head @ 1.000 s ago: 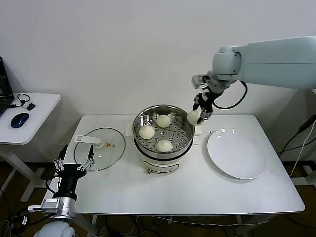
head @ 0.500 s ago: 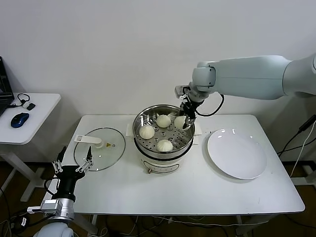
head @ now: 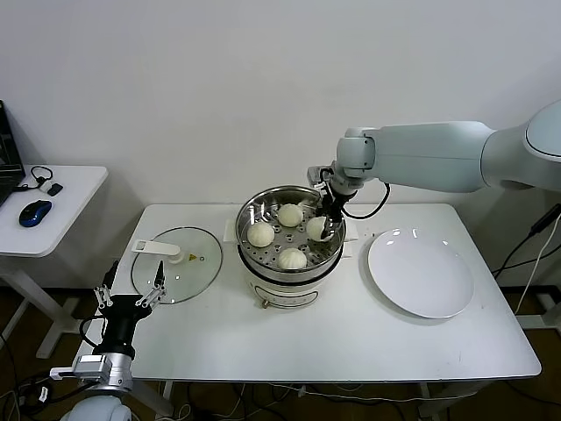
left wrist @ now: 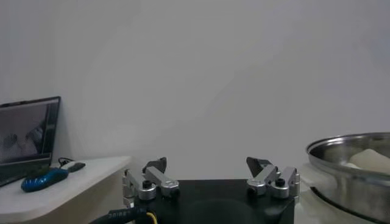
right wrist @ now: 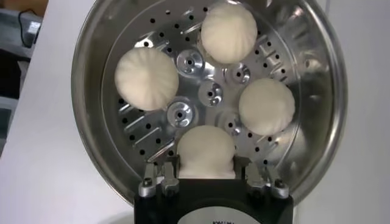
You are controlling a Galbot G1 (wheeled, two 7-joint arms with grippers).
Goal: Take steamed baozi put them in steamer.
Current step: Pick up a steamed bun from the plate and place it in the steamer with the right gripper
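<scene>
The steamer (head: pixel 289 274) stands mid-table, a steel pot with a perforated tray (right wrist: pixel 210 94) on a white base. Three baozi lie on the tray (head: pixel 260 234) (head: pixel 290 215) (head: pixel 293 259); they also show in the right wrist view (right wrist: pixel 147 78) (right wrist: pixel 229 34) (right wrist: pixel 266 106). My right gripper (head: pixel 323 227) is down inside the pot at its right side, shut on a fourth baozi (right wrist: pixel 206 152), which sits low over the tray. My left gripper (head: pixel 131 292) is open and empty, parked off the table's front left corner.
A glass lid (head: pixel 175 263) with a white handle lies left of the steamer. A white plate (head: pixel 421 274) lies to the right. A side table (head: pixel 53 210) with a blue mouse (head: pixel 35 212) stands far left.
My right gripper carried the fourth baozi from above the pot's right rim leftward and down into the steamer. The left arm has not moved.
</scene>
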